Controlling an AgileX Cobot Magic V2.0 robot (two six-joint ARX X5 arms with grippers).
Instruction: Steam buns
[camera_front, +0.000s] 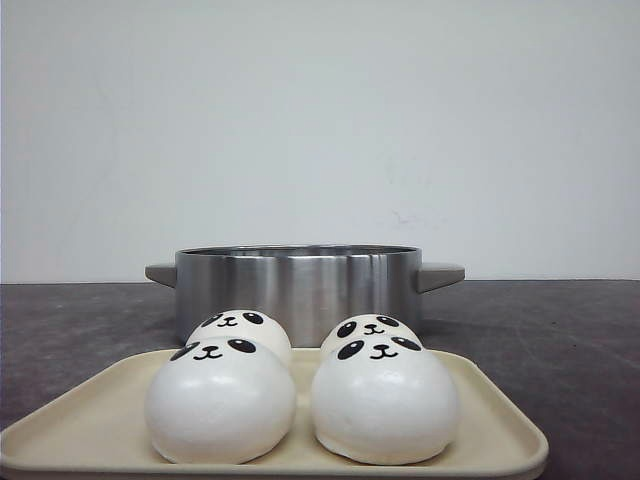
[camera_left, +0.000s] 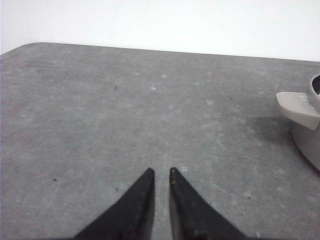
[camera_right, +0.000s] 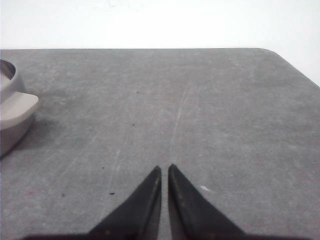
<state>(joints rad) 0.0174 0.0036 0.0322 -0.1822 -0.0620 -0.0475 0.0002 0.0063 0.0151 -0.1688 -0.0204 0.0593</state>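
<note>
Four panda buns sit two-by-two on the cream tray just in front of the steel pot on the grey table — left gripper and right gripper both nearly closed, holding nothing, over bare tabletop beside the pot handles.

Four glossy white buns with black panda faces, cream tray, silver steel pot, speckled grey table.
</note>
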